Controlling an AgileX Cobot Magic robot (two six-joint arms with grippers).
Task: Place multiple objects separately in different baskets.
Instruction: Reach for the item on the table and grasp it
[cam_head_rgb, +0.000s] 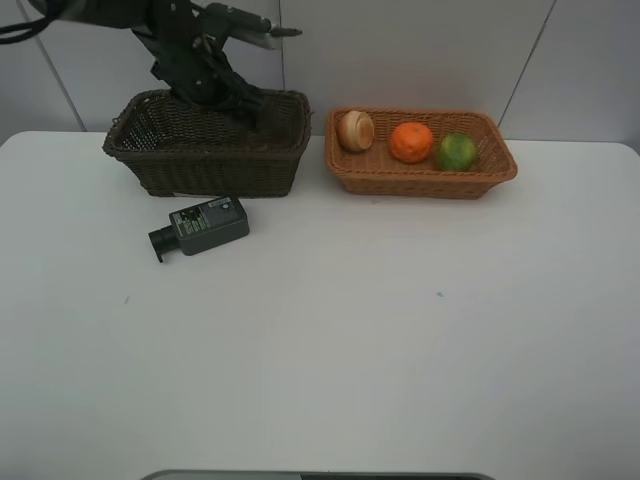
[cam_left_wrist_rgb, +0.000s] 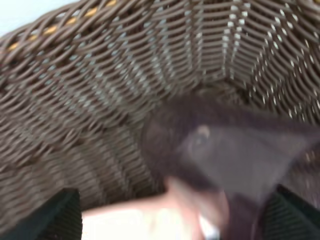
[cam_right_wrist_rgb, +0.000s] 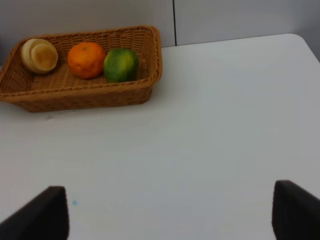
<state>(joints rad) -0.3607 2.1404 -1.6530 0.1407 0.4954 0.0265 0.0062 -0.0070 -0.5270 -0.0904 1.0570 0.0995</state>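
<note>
Lying inside the dark basket (cam_left_wrist_rgb: 100, 100), a mauve cup (cam_left_wrist_rgb: 220, 155) shows blurred in my left wrist view, with something pale pink (cam_left_wrist_rgb: 150, 222) just below it that I cannot make out clearly. My left gripper (cam_left_wrist_rgb: 170, 220) reaches down into that basket, its fingertips (cam_left_wrist_rgb: 55, 215) spread wide at either side of the cup, apart from it as far as I can tell. Just in front of the dark basket, a dark bottle (cam_head_rgb: 203, 226) lies on its side on the white table (cam_head_rgb: 350, 330). Beside the dark basket stands the tan basket (cam_head_rgb: 420, 180), holding a tan round fruit (cam_head_rgb: 355, 130), an orange (cam_head_rgb: 411, 142) and a green fruit (cam_head_rgb: 456, 152) in a row. My right gripper (cam_right_wrist_rgb: 170, 215) hangs over bare table, well apart from the tan basket, jaws spread and holding nothing.
</note>
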